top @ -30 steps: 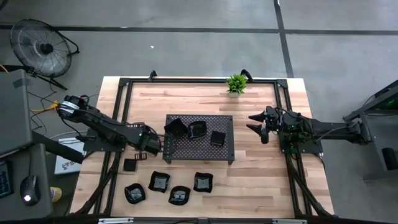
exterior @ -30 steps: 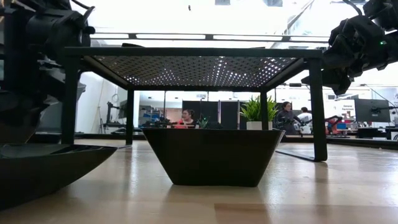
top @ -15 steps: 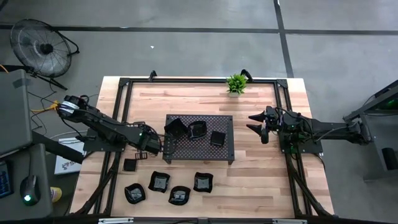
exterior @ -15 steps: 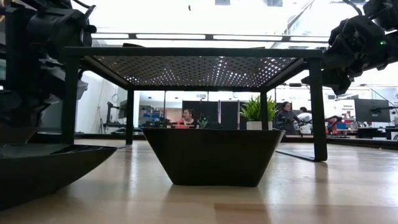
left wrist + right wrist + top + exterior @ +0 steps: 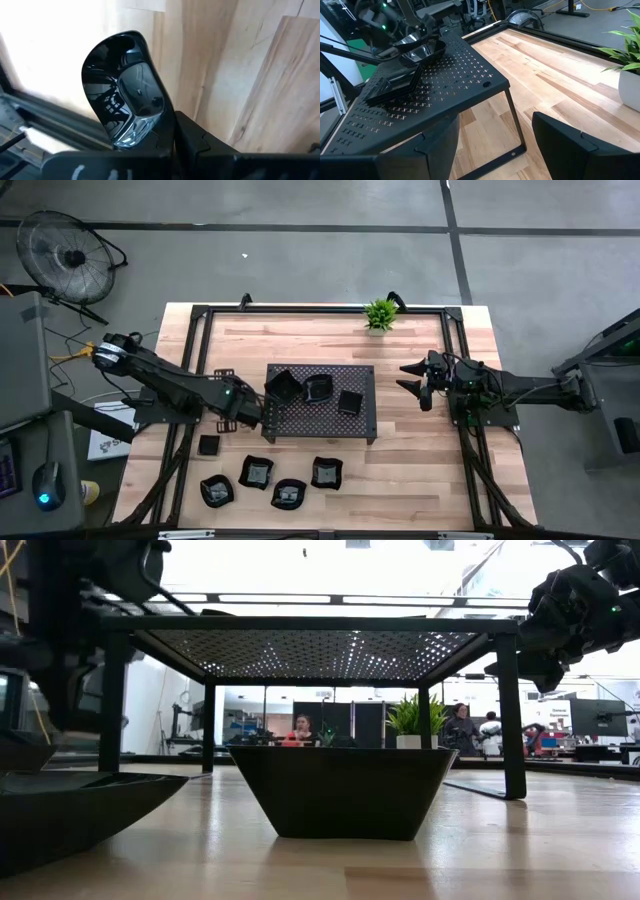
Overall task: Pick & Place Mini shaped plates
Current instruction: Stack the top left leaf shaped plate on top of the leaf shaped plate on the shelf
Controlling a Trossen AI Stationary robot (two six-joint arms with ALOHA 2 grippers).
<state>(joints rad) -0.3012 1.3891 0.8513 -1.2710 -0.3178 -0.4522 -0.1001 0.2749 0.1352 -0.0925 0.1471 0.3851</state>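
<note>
My left gripper (image 5: 256, 408) is shut on a glossy black mini plate (image 5: 282, 387), which is held tilted over the wood, left of the dark perforated tray (image 5: 330, 420). The plate also shows in the left wrist view (image 5: 122, 95). Three more mini plates (image 5: 318, 388) (image 5: 349, 402) lie on the tray. Several others lie on the table near its front edge, among them a small square one (image 5: 208, 445) and a wavy one (image 5: 256, 472). My right gripper (image 5: 413, 381) is open and empty, in the air to the right of the tray. My left gripper holds the mini plate by its rim (image 5: 152, 140), coming steeply down from the table's left side. One dark finger (image 5: 187, 142) shows beside the rim; the plate hides the other. The plate stands steeply tilted, its hollow facing the wrist camera.
The tray stands on thin legs (image 5: 510, 710) above the wood. A small green plant (image 5: 380, 314) stands at the table's far edge. A black metal frame (image 5: 200, 315) runs around the table. People sit in the room beyond (image 5: 300, 730).
My left gripper has risen a little and gone slightly toward the tray, still holding the tilted plate.
</note>
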